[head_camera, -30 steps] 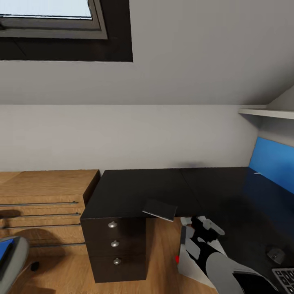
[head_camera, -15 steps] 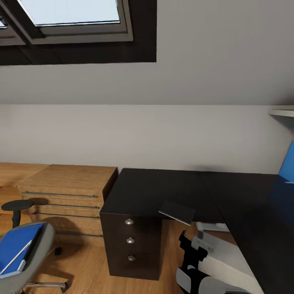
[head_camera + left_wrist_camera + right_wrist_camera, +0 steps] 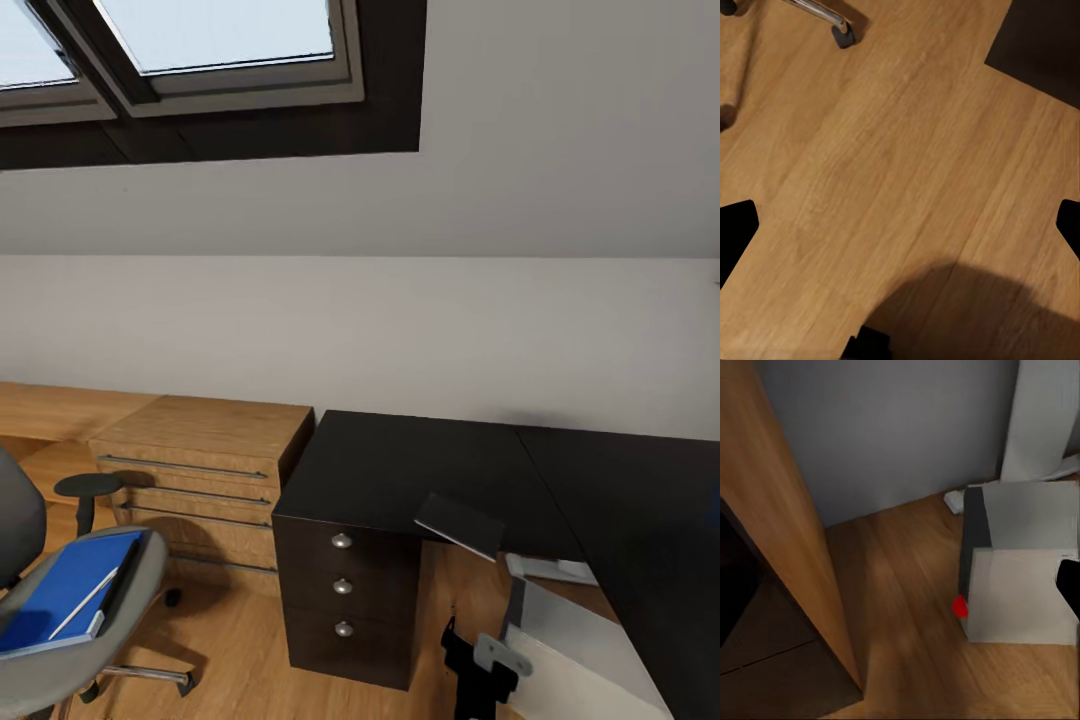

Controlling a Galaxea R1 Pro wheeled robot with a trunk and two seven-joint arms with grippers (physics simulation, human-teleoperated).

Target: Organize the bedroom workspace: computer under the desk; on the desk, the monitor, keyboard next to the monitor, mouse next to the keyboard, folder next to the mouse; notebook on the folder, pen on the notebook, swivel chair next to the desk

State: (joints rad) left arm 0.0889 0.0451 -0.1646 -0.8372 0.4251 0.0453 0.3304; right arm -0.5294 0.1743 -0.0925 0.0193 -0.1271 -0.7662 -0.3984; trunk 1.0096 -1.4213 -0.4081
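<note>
Grey sloped walls and a skylight (image 3: 215,40) enclose the bedroom, over a light wood floor (image 3: 240,650).

Head view: black worktop (image 3: 400,470) with a three-drawer unit (image 3: 345,590) on silver knobs, butted against a low oak cabinet (image 3: 200,450). Dark grey notebook (image 3: 460,523) lies at the worktop's front edge, one corner overhanging, so it looks at risk of tipping off. Swivel chair (image 3: 60,600) stands well apart from the worktop, beside the cabinet; on its seat lies the blue folder (image 3: 60,590), with the pen (image 3: 85,603) on top of it. Folder, notebook and pen therefore appear not yet stacked. Pale computer (image 3: 580,650) sits on the floor under the worktop, where the task wants it. Right pincer (image 3: 480,665) shows at the lower edge, just beside the computer; whether it is wide or narrow cannot be told.

Left wrist view: bare wood floor, one chair castor (image 3: 842,34), a dark corner of the drawer unit. Left pincer (image 3: 900,225) is spread wide, empty, its black fingertips (image 3: 735,225) at opposite edges.

Right wrist view: computer (image 3: 1020,585) with its red light (image 3: 960,606) on the floor; a wooden panel (image 3: 787,547) nearby.
</note>
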